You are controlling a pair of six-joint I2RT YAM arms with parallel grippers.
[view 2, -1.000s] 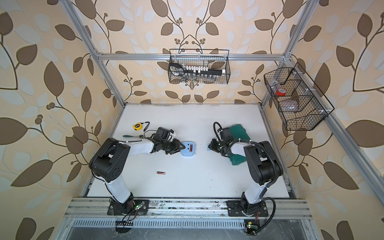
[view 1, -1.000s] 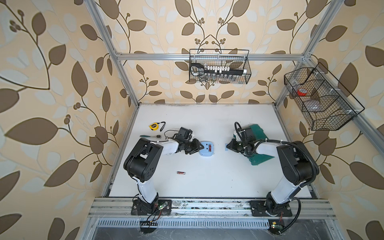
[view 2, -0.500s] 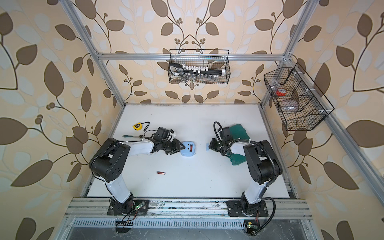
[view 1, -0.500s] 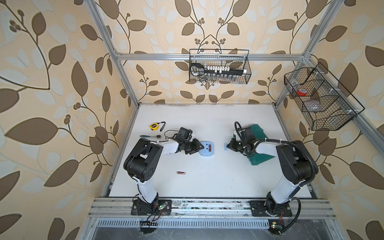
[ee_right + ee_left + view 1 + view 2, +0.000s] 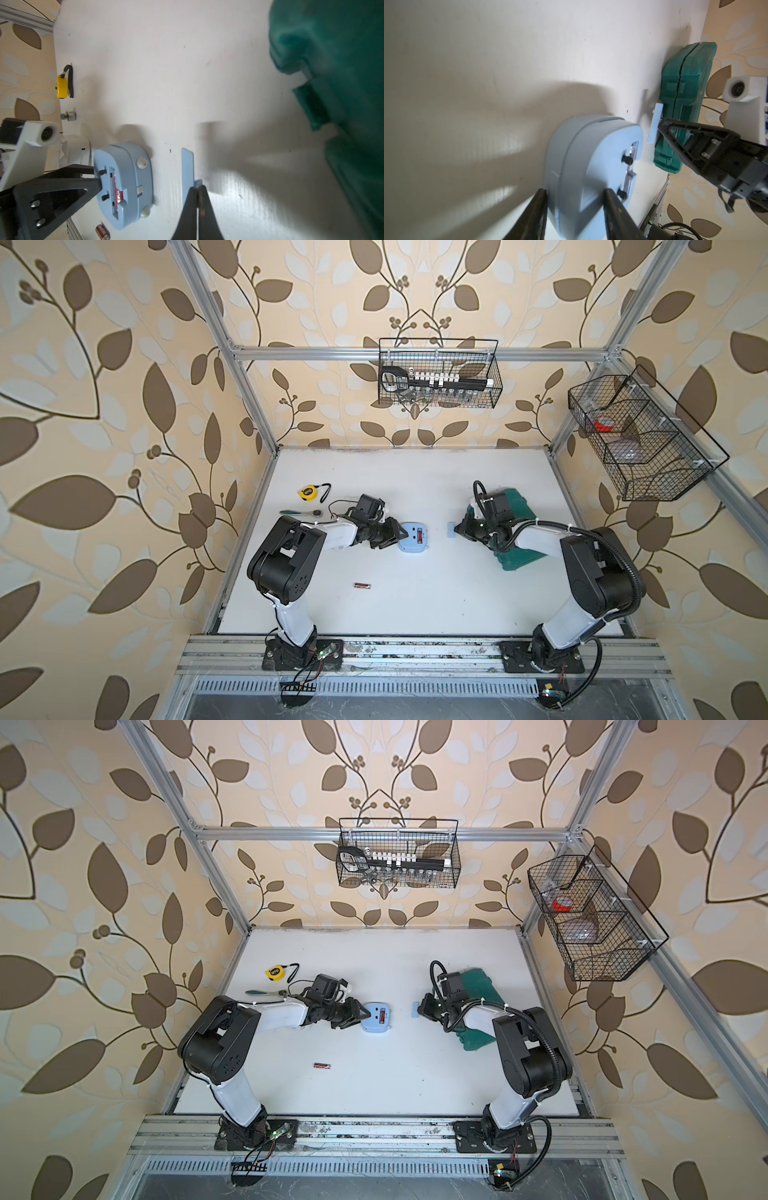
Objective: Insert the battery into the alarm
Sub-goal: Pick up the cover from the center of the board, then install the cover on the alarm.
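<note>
1. Right gripper (image 5: 197, 188): clenched on the tab of the cover (image 5: 187, 164), a thin blue plate. The cover is apart from the alarm, just beside the green case (image 5: 685, 83).
2. Left gripper (image 5: 575, 197): clamped on one end of the alarm (image 5: 579, 158). The alarm lies back-up on the table (image 5: 415, 614) with its bay exposed.
3. Battery (image 5: 118, 196): a red cell lies in the bay. Whether it is fully seated cannot be told. A loose battery (image 5: 362, 585) lies on the table, well apart from the alarm, toward the arm bases.
4. Handling, as judged: the battery is light, stiff, smooth and round. It will roll and may slip from the jaws. Grip it across the barrel at mid-length, leaving both ends free. The cover is light, thin plastic and its latch is likely fragile. Hold it by the tab.
5. Containers: the case is closed, so its contents are not visible. The back basket (image 5: 440, 341) holds a socket rail (image 5: 436, 381). The side basket (image 5: 656, 485) holds a red tape roll (image 5: 603, 424) in one compartment.
</note>
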